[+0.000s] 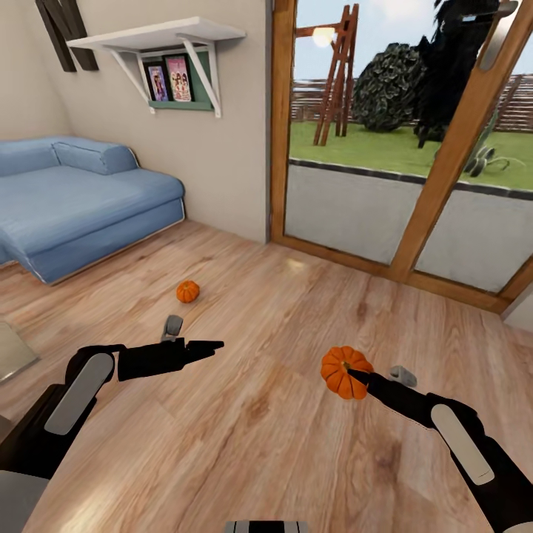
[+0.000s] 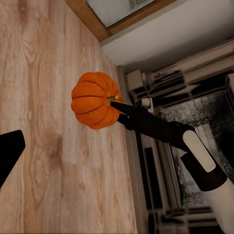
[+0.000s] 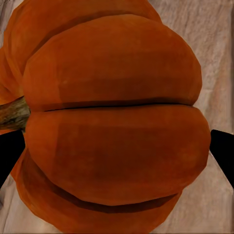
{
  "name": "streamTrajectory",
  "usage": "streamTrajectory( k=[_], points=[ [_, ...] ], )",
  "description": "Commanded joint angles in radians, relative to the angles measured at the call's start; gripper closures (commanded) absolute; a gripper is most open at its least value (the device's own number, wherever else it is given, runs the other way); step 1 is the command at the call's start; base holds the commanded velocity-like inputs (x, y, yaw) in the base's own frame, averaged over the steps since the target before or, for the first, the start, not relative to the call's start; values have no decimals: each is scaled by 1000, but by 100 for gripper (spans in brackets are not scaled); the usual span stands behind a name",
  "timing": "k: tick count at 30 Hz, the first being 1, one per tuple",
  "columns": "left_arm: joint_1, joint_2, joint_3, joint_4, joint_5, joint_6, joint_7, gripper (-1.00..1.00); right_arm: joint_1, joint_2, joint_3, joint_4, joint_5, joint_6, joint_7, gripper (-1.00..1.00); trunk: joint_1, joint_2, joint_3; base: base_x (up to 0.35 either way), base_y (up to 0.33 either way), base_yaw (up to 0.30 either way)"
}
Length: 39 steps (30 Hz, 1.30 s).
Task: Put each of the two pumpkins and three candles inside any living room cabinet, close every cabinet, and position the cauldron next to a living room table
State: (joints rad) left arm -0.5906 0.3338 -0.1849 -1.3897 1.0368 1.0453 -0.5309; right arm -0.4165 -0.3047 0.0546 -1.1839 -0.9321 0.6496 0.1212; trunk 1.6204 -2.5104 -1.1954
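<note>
My right gripper [image 1: 354, 372] is shut on one orange ribbed pumpkin [image 1: 342, 372], holding it above the wood floor at the right front. In the left wrist view the same pumpkin [image 2: 95, 100] hangs at the tip of the right arm, stem toward the fingers. Up close, the pumpkin [image 3: 112, 112] sits between the two black fingertips [image 3: 9, 153]. A second pumpkin [image 1: 188, 291] rests on the floor, ahead of my left gripper [image 1: 211, 345]. That gripper hovers open and empty. Candles, cabinet and cauldron are out of view.
A blue sofa [image 1: 81, 200] stands at the back left under a white wall shelf [image 1: 159, 37]. A wood-framed glass door [image 1: 400, 148] runs along the right rear. A pale grey flat corner [image 1: 9, 348], possibly the table, shows at the left edge.
</note>
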Motion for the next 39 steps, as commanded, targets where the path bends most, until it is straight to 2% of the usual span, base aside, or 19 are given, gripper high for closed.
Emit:
streamTrajectory(
  k=[1, 25, 39],
  points=[
    [-1, 1, -1, 0, -4, 2, -6, -100, -1, -1, 1, 0, -5, 2, 3, 100, 0, 0, -1, 273, -196, 26],
    [-1, 1, -1, 0, -4, 2, -6, -100, -1, -1, 1, 0, -5, 2, 2, 100, 0, 0, -1, 272, -196, 246],
    [-1, 1, -1, 1, -4, 2, -6, -100, -1, 2, 1, 0, -5, 2, 3, 100, 0, 0, -1, 269, -196, 55]
  ],
)
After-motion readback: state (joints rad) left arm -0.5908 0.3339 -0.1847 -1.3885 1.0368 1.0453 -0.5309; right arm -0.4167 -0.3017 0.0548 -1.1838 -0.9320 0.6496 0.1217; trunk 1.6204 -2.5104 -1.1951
